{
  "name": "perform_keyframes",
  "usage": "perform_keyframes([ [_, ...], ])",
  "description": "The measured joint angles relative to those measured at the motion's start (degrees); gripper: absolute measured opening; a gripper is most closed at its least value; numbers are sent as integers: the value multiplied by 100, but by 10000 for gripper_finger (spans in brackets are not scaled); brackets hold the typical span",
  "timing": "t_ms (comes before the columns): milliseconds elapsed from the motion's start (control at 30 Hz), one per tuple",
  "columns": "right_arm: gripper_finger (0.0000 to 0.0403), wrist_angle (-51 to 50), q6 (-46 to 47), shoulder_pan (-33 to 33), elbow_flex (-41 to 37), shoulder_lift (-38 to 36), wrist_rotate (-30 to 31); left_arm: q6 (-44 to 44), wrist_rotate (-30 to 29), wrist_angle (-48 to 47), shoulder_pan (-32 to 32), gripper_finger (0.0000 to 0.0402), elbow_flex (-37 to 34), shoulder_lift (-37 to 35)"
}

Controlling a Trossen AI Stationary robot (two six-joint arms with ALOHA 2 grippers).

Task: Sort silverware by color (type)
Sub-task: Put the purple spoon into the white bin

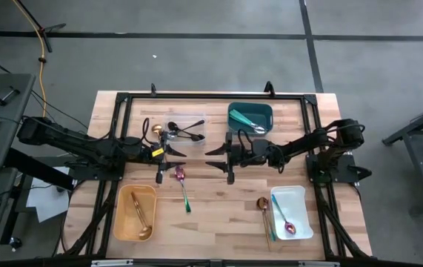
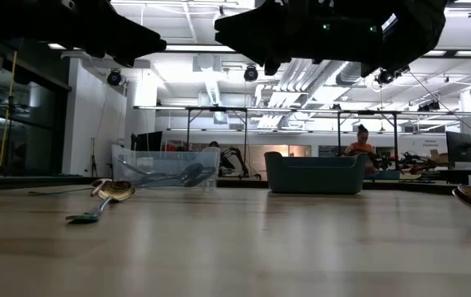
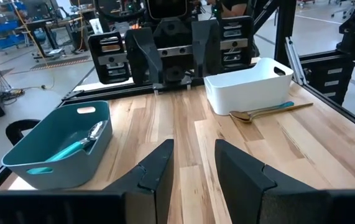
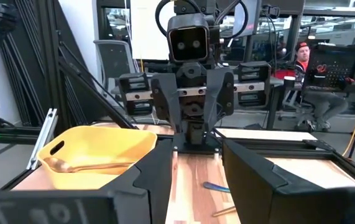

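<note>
Both end effectors hung released mid-worktop; the teal-handled spoon with pink-purple head (image 1: 183,187) lay lengthwise toward the front edge, nearest the left end effector (image 1: 168,157), the right end effector (image 1: 221,157) farther.

Overhead, table-level, two facing wrist views

Even overhead lighting; ceiling strip lights (image 2: 219,51) glare at 12 o'clock in the low view; desk (image 2: 235,247) foreground blurred.

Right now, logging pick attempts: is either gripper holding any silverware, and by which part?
Nothing is held. The left gripper and the right gripper both stand open and empty above the table's middle.
</note>
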Motion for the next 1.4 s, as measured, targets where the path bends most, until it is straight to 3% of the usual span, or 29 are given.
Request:
perform_keyframes([
  [267, 138, -231, 0, -15, 0, 0, 2, -616, 557, -209, -106, 134, 215, 208],
  [533, 138, -240, 0, -15, 0, 0, 4, 30, 636, -2016, -590, 176, 928, 1073],
  [733, 138, -301, 0, -15, 0, 0, 6, 1092, 605, -2199, -721, 166, 931, 1600],
  [967, 138, -345, 0, -15, 0, 0, 7, 1072, 597, -1870, -737, 150, 931, 2211],
  [1400, 138, -423, -188, -17, 2, 0, 120, 1492, 1180, -2745, -737, 143, 1184, 2770],
])
